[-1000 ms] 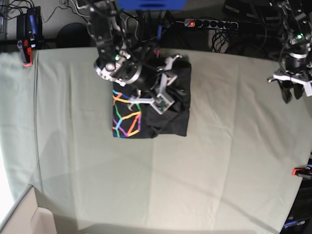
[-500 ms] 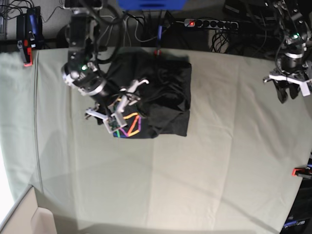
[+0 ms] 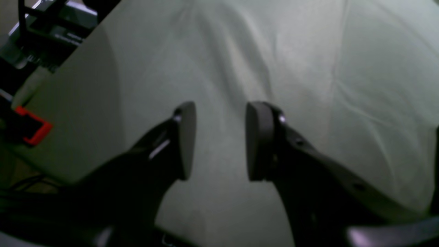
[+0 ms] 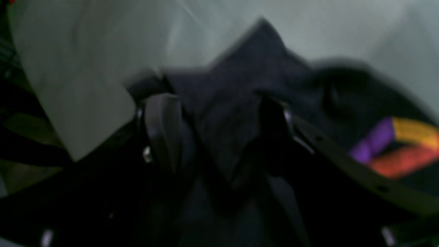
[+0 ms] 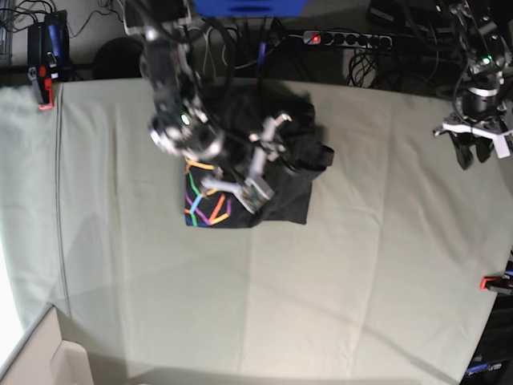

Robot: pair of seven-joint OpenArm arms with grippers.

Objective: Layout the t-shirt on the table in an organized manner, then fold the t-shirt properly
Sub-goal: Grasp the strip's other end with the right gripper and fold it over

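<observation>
We find the t-shirt bunched near the far-centre part of the table, its rainbow line print facing up at the near-left corner of the heap in the base view. The fabric is dark charcoal, w/ several raised folds; a lump of cloth sticks out toward the base view's right edge of the heap. The right gripper sits over the shirt's middle. In the right wrist view its jaws stand apart, w/ a raised fold of dark cloth lying between the fingers; the picture is blurred, so we cannot tell whether the pads press the fabric or merely straddle it. The print shows purple, orange and red at that view's right edge. The left gripper hangs near the table's far edge at the base view's right side, well apart from the shirt. The left wrist view shows its jaws partly apart w/ nothing between them, only creased pale green table cover below. A red clamp grips the table edge at that view's left; another red clamp sits at the base view's far-left corner.
</observation>
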